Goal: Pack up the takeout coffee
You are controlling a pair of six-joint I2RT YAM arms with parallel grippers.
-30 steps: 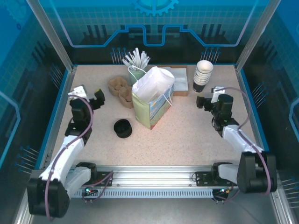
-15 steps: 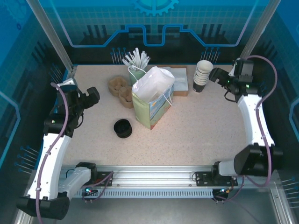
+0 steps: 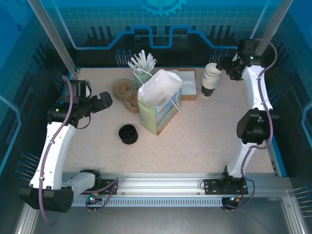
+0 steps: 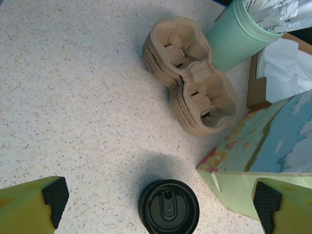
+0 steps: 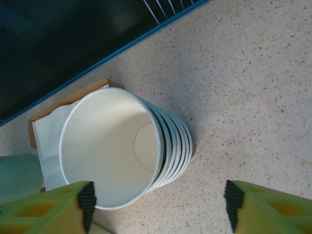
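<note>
1. Desk (image 3: 204, 141): a speckled beige surface that carries all items listed below.

2. Takeout coffee (image 3: 128, 134): a small round paper cup with dark sides and a black plastic lid. It stands upright on the desk, at the near left of the bag, close to it but apart. In the left wrist view the lid (image 4: 168, 207) shows from above, nearer than the pulp carriers and just beside the bag's corner.

3. Bag (image 3: 158, 105): an upright paper bag with a printed landscape on its sides and a white mouth, near the middle of the desk.

4. Other items:
- A stack of brown moulded-pulp cup carriers (image 4: 190, 83) lies left of the bag.
- A mint-green cup holding white wrapped sticks (image 3: 142, 68) stands behind the carriers.
- A low brown cardboard box with white napkins (image 3: 187, 85) sits behind the bag.
- A stack of white-rimmed lidless paper cups (image 5: 117, 146) stands right of the box, near the rear edge.

5. Left arm (image 3: 53, 141): the left jaws are raised over the left part of the desk and point toward the carriers. They stand wide apart and hold nothing. The black pads (image 4: 54, 195) sit at opposite edges of the wrist view.

6. Right arm (image 3: 258, 92): the arm reaches to the rear right corner, and the right jaws hover above the white cup stack. They stand apart and grip nothing. One pad (image 5: 87, 200) is close to the top cup's rim; contact cannot be determined.
</note>
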